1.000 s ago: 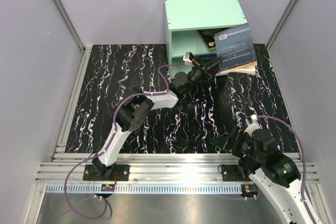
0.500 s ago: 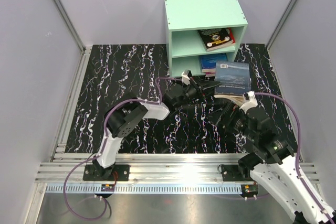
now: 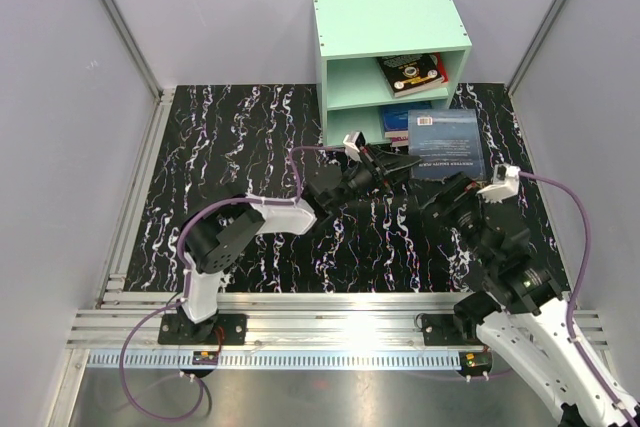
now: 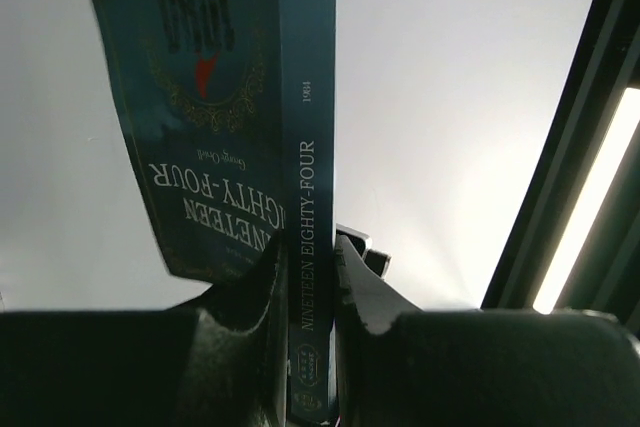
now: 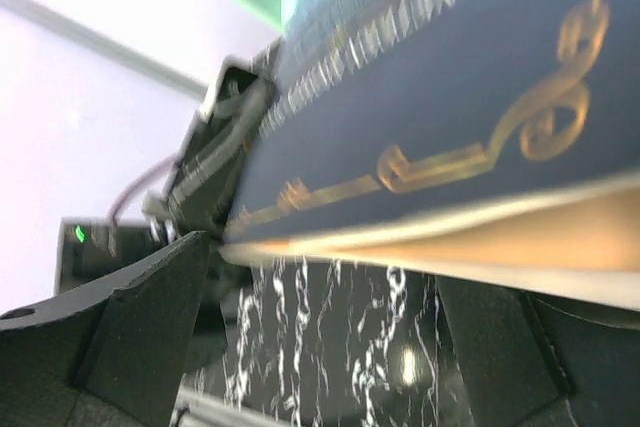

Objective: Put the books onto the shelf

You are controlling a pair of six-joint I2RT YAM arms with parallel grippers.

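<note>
A black, white-veined worktop (image 3: pixel 250 147) lies between grey walls, with the mint-green shelf (image 3: pixel 390 22) at its far edge. Just in front of the shelf's lower compartment, the left gripper (image 3: pixel 398 162) pinches the dark blue book (image 3: pixel 447 137) by its spine. The right gripper (image 3: pixel 452 191) gapes wide at the book's near edge.

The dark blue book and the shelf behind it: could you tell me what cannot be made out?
- Top view: the dark blue book, clamped by the left gripper, partly covers the lower compartment of the shelf; its books cannot be counted.
- Right wrist view: blur hides the cover lettering and whether the open right gripper touches the book.
- Left wrist view: top edge crops the cover.
</note>
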